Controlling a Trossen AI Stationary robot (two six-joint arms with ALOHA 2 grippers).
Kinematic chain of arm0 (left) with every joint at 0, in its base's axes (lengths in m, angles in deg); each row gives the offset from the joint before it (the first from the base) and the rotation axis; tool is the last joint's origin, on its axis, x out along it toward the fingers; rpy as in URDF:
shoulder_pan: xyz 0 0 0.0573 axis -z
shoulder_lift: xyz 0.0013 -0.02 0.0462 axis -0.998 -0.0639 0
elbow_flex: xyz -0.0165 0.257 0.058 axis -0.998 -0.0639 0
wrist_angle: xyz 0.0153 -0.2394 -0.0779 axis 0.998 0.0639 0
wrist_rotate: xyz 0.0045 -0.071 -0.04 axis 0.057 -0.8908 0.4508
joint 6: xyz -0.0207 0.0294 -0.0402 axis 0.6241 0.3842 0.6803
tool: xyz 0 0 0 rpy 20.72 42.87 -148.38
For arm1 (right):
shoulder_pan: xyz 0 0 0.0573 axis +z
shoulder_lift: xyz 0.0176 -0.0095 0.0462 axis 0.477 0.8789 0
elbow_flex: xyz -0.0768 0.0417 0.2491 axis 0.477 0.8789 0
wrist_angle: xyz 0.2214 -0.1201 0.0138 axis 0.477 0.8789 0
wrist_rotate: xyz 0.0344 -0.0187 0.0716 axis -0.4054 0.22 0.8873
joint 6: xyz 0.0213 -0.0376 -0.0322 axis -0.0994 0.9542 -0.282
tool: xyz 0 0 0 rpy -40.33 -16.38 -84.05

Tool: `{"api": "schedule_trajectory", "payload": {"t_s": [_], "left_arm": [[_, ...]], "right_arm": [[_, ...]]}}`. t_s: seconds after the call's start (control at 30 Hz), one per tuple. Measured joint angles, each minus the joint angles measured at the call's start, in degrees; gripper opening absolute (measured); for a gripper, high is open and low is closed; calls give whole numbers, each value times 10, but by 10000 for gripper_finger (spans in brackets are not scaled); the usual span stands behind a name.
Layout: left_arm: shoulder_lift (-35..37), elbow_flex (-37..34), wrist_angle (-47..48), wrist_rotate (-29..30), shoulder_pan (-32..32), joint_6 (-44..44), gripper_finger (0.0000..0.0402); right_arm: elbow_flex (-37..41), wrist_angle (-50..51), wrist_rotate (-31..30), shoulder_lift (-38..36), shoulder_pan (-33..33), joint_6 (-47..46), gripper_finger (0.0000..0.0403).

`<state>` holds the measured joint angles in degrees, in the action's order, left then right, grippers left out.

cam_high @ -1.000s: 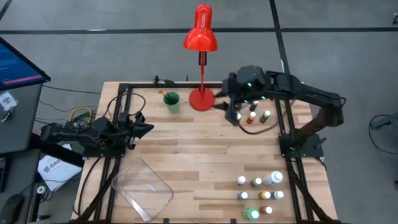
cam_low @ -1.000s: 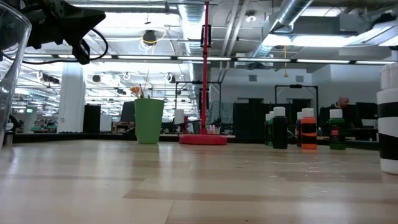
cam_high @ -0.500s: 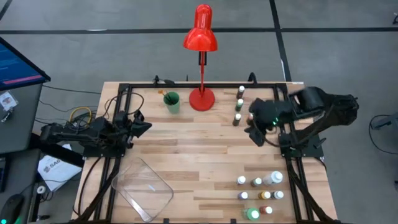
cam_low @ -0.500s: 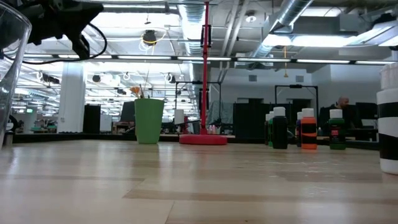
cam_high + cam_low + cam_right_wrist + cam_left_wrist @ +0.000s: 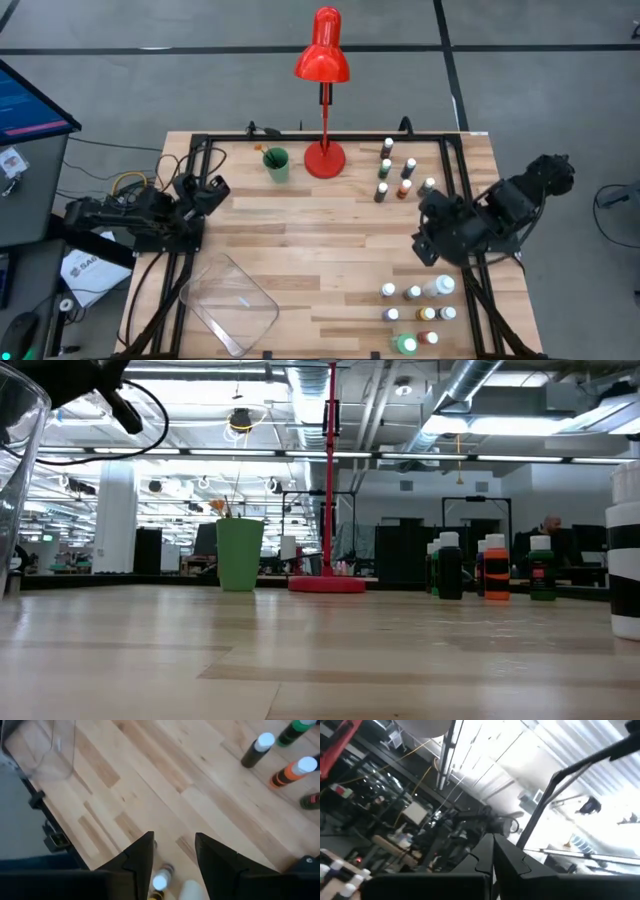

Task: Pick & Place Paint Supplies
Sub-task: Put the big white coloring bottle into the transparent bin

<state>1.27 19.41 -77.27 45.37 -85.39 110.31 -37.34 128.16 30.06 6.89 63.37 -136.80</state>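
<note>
Small white-capped paint bottles stand upright in two groups: several at the table's far right (image 5: 398, 170) and several at the near right (image 5: 418, 315). My right gripper (image 5: 428, 243) hangs open between the two groups, pointing steeply down with nothing between its fingers. In the right wrist view (image 5: 172, 854) several near-group bottles (image 5: 161, 881) show below its fingertips, and far-group bottles (image 5: 257, 747) lie beyond. My left gripper (image 5: 215, 188) is shut at the table's left edge, tipped upward and empty (image 5: 494, 855).
A red desk lamp (image 5: 323, 155) and a green cup (image 5: 276, 163) stand at the far middle. A clear plastic tray (image 5: 230, 300) lies at the near left. Black frame rails (image 5: 462, 200) run along the table's edges. The middle of the table is bare wood.
My right gripper has swung from the far bottle group beside the lamp toward the table's right and near side, rolling as it went, and now points down between the two groups. My left gripper has tipped upward and risen a little. No bottle has moved.
</note>
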Motion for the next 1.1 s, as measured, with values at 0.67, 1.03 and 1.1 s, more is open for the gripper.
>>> {"api": "schedule_trajectory", "payload": {"t_s": [0.67, 1.03, 1.1], "left_arm": [[-502, 446, -7, -173, 19, -57, 81], [-552, 537, 237, -324, 29, -15, 179], [-523, 532, 287, -324, 28, -14, 178]], "right_arm": [[19, 0, 5, -57, 117, -24, 154], [116, -1, 175, -41, 174, -99, 206], [143, -2, 202, -41, 182, -116, 217]]}}
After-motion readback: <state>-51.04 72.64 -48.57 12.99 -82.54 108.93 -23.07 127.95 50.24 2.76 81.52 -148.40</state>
